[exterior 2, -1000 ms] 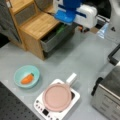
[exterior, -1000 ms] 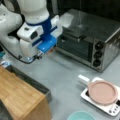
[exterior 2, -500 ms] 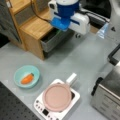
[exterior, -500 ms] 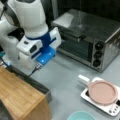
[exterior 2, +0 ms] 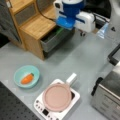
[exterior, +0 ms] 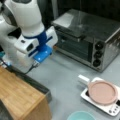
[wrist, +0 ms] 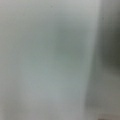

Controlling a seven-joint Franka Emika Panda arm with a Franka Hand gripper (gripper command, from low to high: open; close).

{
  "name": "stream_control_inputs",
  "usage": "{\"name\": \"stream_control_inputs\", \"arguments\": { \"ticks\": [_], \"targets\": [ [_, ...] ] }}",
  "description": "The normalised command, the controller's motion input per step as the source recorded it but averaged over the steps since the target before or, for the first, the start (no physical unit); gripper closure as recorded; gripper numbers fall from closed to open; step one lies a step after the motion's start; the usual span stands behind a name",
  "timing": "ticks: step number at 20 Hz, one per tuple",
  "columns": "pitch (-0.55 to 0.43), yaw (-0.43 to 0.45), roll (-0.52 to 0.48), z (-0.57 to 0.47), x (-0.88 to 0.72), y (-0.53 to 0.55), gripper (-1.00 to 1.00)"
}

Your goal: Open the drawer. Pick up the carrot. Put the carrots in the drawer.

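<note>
The dark-grey drawer [exterior 2: 53,40] of the bamboo-topped cabinet stands pulled out, and something green shows inside it. In a front view its rim [exterior: 35,85] runs along the bamboo top. The small orange carrot [exterior 2: 27,78] lies in a teal bowl [exterior 2: 18,73] on the table, well away from the arm. The gripper [exterior 2: 67,23], on a blue mount, hangs just over the drawer's far end. It also shows at a front view's left [exterior: 40,57]. Its fingers show below the mount. The wrist view gives only a pale grey surface.
A steel toaster oven [exterior: 87,40] stands at the back. A white cooker carries a pink pan [exterior 2: 57,97], also seen at a front view's right [exterior: 102,92]. The bamboo cabinet top [exterior: 17,97] rises beside the drawer. The teal bowl's rim [exterior: 81,115] shows at a front view's bottom.
The arm has swung toward the cabinet and lowered a little over the drawer. The carrot and bowl have not moved.
</note>
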Motion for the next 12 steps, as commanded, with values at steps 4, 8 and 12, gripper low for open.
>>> {"name": "stream_control_inputs", "arguments": {
  "ticks": [4,8,12],
  "targets": [
    [-0.173,0.044,-0.145,-0.13,-0.45,-0.07,-1.0],
    [-0.156,0.063,-0.123,-0.12,-0.22,-0.11,-1.0],
    [-0.139,0.121,-0.094,-0.13,-0.02,-0.23,-1.0]
  ]
}}
